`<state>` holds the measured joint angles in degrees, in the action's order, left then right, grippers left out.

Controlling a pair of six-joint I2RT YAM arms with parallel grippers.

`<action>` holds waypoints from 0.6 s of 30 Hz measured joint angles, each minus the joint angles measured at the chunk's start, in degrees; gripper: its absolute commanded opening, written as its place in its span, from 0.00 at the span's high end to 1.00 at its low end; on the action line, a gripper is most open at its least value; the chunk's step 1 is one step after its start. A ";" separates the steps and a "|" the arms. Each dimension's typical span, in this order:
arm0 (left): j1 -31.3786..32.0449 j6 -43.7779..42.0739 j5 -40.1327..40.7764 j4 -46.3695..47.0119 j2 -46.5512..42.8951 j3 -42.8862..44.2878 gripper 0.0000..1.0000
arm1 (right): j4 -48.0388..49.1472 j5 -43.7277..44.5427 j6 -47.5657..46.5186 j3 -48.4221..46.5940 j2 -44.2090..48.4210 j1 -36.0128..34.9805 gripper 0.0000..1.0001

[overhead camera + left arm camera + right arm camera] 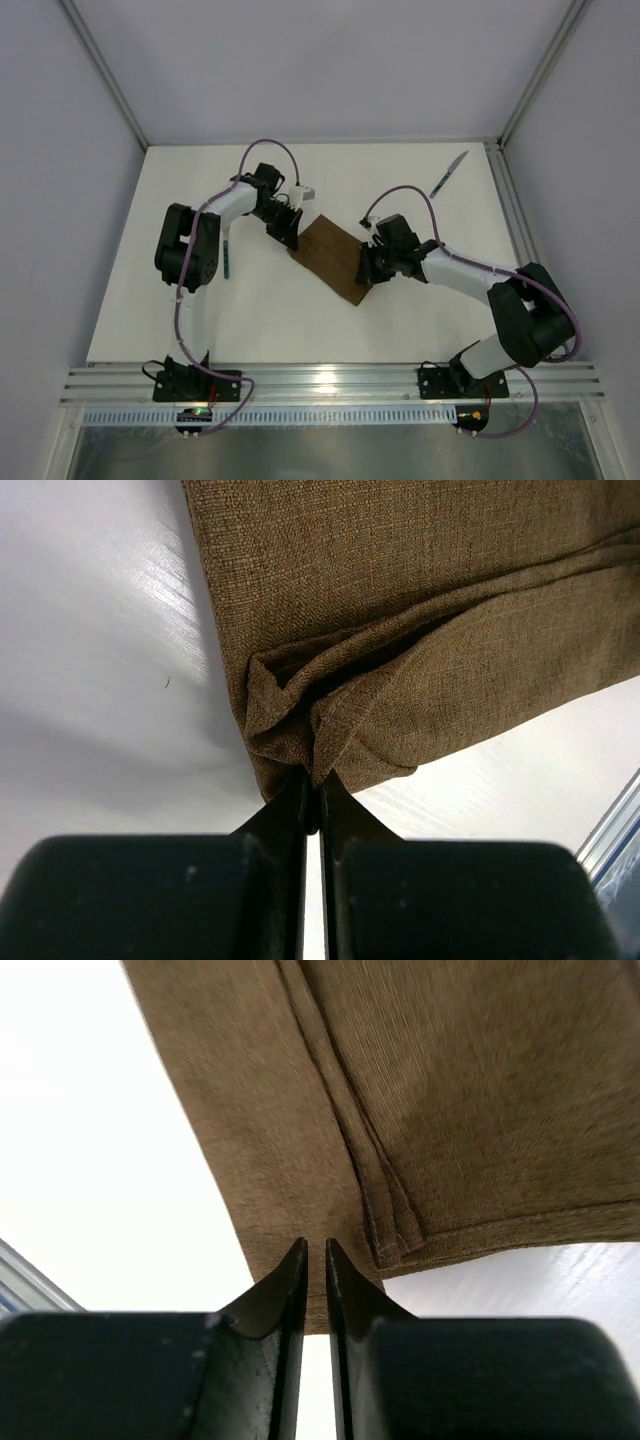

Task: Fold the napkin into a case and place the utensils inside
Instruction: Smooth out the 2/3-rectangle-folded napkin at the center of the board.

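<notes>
Loosely folded, coarse-woven brown napkin lies oblong.

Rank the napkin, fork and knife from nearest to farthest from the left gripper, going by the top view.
1. napkin, its corner pinched in the left gripper.
2. fork, a little to the gripper's left.
3. knife, far back right.

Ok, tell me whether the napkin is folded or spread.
Folded. The napkin lies as a narrow oblong, with stacked layers and hems in both wrist views.
</notes>
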<state>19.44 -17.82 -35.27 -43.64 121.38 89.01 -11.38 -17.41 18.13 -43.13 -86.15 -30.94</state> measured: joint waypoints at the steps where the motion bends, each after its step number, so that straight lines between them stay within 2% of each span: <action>1: -0.02 0.42 -0.26 0.00 0.15 0.22 1.00 | -0.70 0.48 -0.42 -0.79 1.01 0.00 0.75; 5: -0.02 1.20 -1.25 -0.50 0.61 0.76 1.00 | 0.11 1.75 -1.64 -4.57 3.39 -0.02 0.62; 8: 0.00 1.44 -1.66 -0.92 0.61 0.85 1.00 | 3.06 1.79 -1.81 -7.17 2.05 -0.07 0.62; 18: 0.00 2.86 -2.01 -1.27 0.61 1.36 1.00 | 15.06 0.61 0.46 -14.16 -13.88 -3.61 0.51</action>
<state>19.44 -14.96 -37.28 -44.91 121.99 90.37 3.68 -16.80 18.59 -57.30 -100.03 -34.54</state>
